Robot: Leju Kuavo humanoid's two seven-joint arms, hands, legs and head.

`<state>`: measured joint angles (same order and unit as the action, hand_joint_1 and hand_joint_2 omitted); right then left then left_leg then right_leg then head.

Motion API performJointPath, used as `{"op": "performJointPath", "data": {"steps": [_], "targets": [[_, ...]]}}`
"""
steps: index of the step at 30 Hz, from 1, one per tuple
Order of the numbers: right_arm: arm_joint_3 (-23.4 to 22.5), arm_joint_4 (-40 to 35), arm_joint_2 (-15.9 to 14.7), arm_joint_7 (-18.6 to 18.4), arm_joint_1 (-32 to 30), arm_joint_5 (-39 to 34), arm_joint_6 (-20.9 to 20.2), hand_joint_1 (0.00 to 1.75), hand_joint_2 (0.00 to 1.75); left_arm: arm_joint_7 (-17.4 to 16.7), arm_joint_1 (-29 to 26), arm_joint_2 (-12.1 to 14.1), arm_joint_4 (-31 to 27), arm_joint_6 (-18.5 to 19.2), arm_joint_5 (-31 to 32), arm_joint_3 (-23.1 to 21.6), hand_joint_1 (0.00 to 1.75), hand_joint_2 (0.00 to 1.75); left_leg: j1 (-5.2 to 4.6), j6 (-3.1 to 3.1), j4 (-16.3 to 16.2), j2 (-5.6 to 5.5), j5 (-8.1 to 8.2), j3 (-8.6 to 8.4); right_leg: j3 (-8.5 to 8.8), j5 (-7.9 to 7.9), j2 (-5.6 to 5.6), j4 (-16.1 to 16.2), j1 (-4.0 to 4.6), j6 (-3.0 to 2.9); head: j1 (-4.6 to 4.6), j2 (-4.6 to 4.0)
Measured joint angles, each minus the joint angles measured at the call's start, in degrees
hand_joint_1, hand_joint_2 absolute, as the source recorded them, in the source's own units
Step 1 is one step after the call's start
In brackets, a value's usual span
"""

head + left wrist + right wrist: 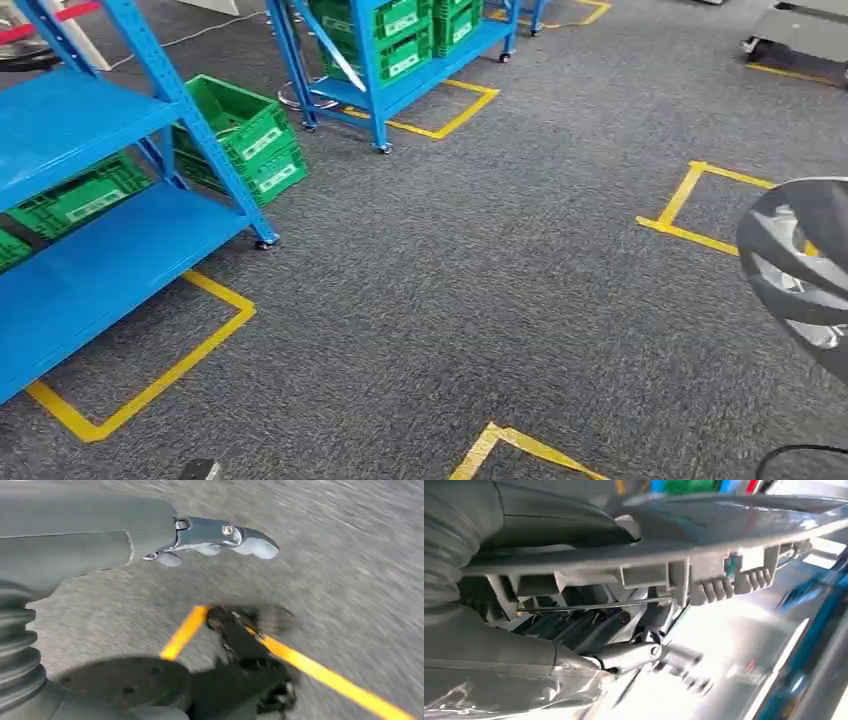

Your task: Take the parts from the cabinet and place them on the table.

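A blue rack (90,200) is standing at the far left on the grey carpet (480,290), with green crates (245,135) sitting on and beside it. A second blue rack (400,60) is carrying more green crates further back. Yellow tape (150,380) is marking squares on the floor. The left hand (220,537) is hanging over the carpet, fingers stretched out, holding nothing. At the right edge, the right hand (524,655) is gripping a grey plastic part (800,265) with ribbed clips.
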<state>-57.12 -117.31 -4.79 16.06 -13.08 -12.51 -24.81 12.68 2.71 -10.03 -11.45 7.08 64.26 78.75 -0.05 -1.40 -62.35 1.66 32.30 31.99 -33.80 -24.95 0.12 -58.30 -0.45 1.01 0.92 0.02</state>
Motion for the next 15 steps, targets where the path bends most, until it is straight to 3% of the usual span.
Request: {"op": "performJointPath", "data": {"steps": [2,3,4,5,6,7,8,9,10,12,13,14,15], "targets": [[-5.2,0.0,0.0,-3.3,1.6,-2.1,-2.1,1.75,1.75,1.0,-0.3,-0.5,0.0,0.4,1.0,0.0,0.00,1.75,-0.01,0.04,-9.7,-1.05,4.11,4.72,-0.17,0.03,1.30,0.0,0.05,-0.27,0.02,0.00],[-8.5,0.2,0.0,-5.7,3.0,-3.7,-4.2,1.75,1.75,1.4,-0.5,-0.8,0.0,0.3,1.5,0.0,0.00,1.75,-0.01,0.11,-12.5,-1.19,4.49,6.21,-0.22,0.05,2.14,0.0,0.09,-0.31,-0.02,0.00],[-11.6,0.4,0.0,-7.1,4.1,-4.7,-5.2,1.75,1.75,1.4,-0.7,-1.1,0.0,0.0,2.0,-0.1,0.00,1.75,-0.03,0.25,-12.2,-1.27,3.39,6.27,-0.17,0.06,2.87,0.0,0.09,-0.31,0.00,0.00],[-14.2,0.5,0.0,-8.3,5.2,-5.6,-6.2,1.75,1.75,1.3,-0.8,-1.3,0.0,-0.3,2.3,-0.2,0.00,1.75,-0.05,0.42,-9.8,-1.36,1.17,5.39,-0.14,0.06,3.64,0.0,0.10,-0.29,0.00,0.00],[-17.4,0.6,0.0,-9.1,6.4,-6.0,-6.8,1.75,1.75,0.9,-0.8,-1.5,0.0,-0.7,2.5,-0.2,0.00,1.75,-0.04,0.70,-5.3,-1.73,-1.79,3.43,-0.11,0.12,4.46,0.0,0.10,-0.20,0.00,0.00],[-19.8,0.7,0.0,-9.6,7.7,-6.0,-7.2,1.75,1.75,0.7,-0.8,-1.6,0.0,-1.0,2.8,-0.2,0.00,1.75,-0.04,1.05,-0.1,-3.12,-4.57,1.00,-0.04,0.19,5.26,0.0,0.07,-0.08,-0.02,0.00],[-21.7,0.8,0.0,-9.7,8.7,-5.8,-7.3,1.75,1.75,0.3,-0.8,-1.6,0.0,-1.1,2.9,-0.2,0.00,1.75,0.06,1.53,3.6,-6.46,-5.68,-0.62,-0.23,0.27,5.83,0.0,-0.17,0.12,0.06,0.00],[-23.2,0.8,0.0,-9.8,9.7,-5.4,-7.3,1.75,1.75,0.2,-0.8,-1.7,0.0,-1.2,3.0,-0.2,0.00,1.75,0.51,1.61,5.4,-6.98,-5.18,-1.40,-0.68,0.25,6.77,-0.5,0.15,0.42,0.11,0.00],[-24.4,0.9,0.0,-9.8,10.4,-5.1,-7.4,1.75,1.75,-0.1,-0.8,-1.7,0.0,-1.4,3.0,-0.2,0.00,1.75,0.18,1.20,5.4,-6.43,-4.90,-1.31,-1.13,0.56,7.39,-0.4,-0.28,0.90,0.00,0.00],[-26.5,1.0,0.0,-9.8,10.9,-4.5,-7.2,1.75,1.75,-0.4,-0.8,-1.9,0.0,-1.6,3.0,-0.2,0.00,1.75,-0.16,1.60,5.6,-5.21,-5.04,-1.38,-1.39,1.08,8.83,0.2,-0.68,1.78,-0.04,0.00],[-27.5,1.0,0.0,-9.6,11.4,-4.0,-6.9,1.75,1.75,-0.9,-0.7,-2.0,0.0,-1.8,3.0,-0.3,0.00,1.75,0.29,2.11,6.4,-4.17,-5.50,-1.68,-1.95,1.04,8.83,0.0,-0.74,2.02,0.04,0.00],[-28.6,1.1,0.0,-9.0,11.9,-3.8,-6.2,1.75,1.75,-1.1,-0.6,-1.9,0.0,-2.1,3.1,-0.3,0.00,1.75,0.18,2.31,6.6,-3.50,-5.60,-1.88,-2.40,0.12,4.66,-1.3,-0.34,2.24,0.13,0.00],[-29.1,1.2,0.0,-9.0,12.7,-4.9,-5.3,1.75,1.75,-1.2,-0.7,-1.9,0.0,-2.1,3.1,-0.3,0.00,1.75,0.11,2.58,6.6,-2.76,-5.53,-1.95,-3.97,-1.90,2.07,-4.6,-0.29,2.58,0.48,0.00]]}}
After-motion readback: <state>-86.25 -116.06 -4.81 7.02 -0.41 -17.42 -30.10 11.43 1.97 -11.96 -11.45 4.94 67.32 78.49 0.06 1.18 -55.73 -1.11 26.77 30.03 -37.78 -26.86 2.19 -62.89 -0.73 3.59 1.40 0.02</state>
